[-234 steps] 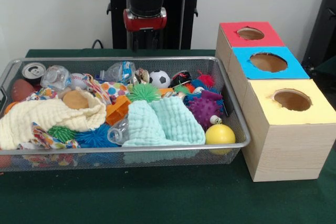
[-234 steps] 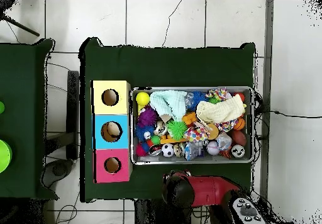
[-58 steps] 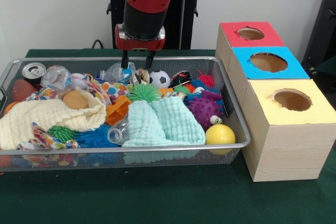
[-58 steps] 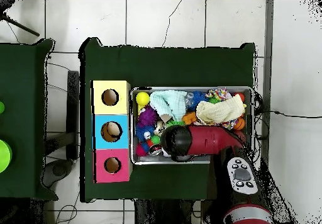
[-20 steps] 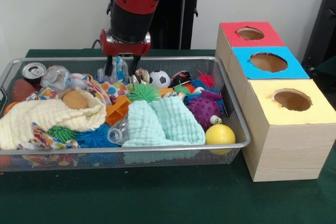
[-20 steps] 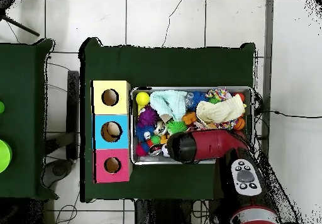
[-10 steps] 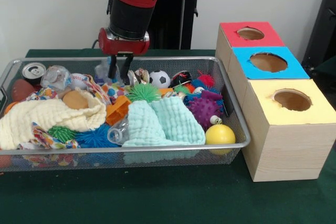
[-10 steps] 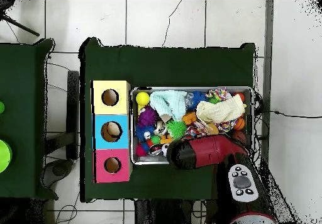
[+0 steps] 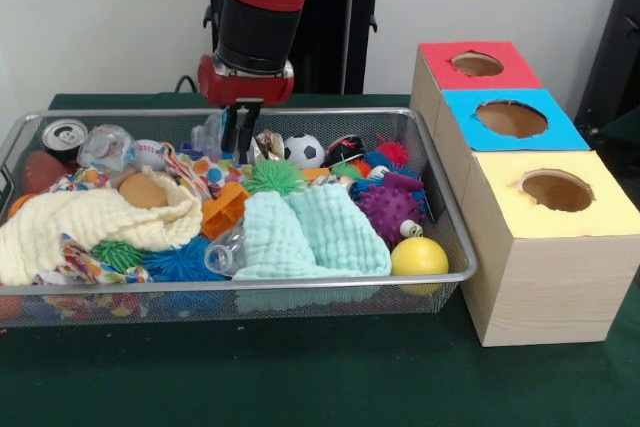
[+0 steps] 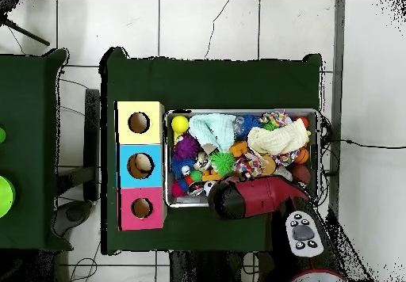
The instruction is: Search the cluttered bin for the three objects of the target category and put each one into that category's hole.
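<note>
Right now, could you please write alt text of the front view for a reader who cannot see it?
A red and black arm lowers its tool with fingers close together into the far side of a mesh bin full of balls, cloths and spiky toys. Right of the bin stands a wooden box with red, blue and yellow tops, each with a round hole.

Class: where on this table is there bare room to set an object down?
The green cloth in front of the wire bin and wooden hole box is bare. The bin's inside is packed with cloths, balls and toys, and the claw hangs at its back edge.
</note>
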Controlling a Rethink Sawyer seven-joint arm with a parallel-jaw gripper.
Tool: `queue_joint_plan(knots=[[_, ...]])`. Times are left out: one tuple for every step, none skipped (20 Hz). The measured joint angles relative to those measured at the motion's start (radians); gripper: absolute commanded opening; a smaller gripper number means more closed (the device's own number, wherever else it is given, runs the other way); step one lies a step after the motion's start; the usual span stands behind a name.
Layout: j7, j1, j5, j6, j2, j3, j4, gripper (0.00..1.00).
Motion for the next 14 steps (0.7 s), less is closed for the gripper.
queue_joint_plan(knots=[[0.0, -0.001, 0.0, 0.0, 0.0, 0.0, 0.0, 0.0], [0.0, -0.001, 0.0, 0.0, -0.001, 0.0, 0.0, 0.0], [0.0, -0.002, 0.0, 0.0, -0.002, 0.0, 0.001, 0.0], [0.0, -0.003, 0.001, 0.0, -0.007, 0.001, 0.004, 0.0], [0.0, -0.004, 0.003, 0.0, -0.012, 0.002, 0.008, 0.0], [0.0, -0.005, 0.005, 0.001, -0.017, 0.002, 0.011, 0.0], [0.0, -0.005, 0.009, 0.004, -0.028, 0.003, 0.019, 0.0], [0.0, -0.005, 0.015, 0.01, -0.042, 0.003, 0.027, 0.0], [0.0, -0.005, 0.021, 0.021, -0.059, 0.004, 0.037, 0.0], [0.0, -0.004, 0.034, 0.045, -0.089, 0.004, 0.052, 0.0], [0.0, -0.004, 0.041, 0.062, -0.106, 0.005, 0.058, 0.0], [0.0, -0.003, 0.048, 0.079, -0.123, 0.005, 0.064, 0.0], [0.0, -0.003, 0.054, 0.092, -0.135, 0.005, 0.068, 0.0], [0.0, -0.002, 0.071, 0.136, -0.173, 0.006, 0.078, 0.0]])
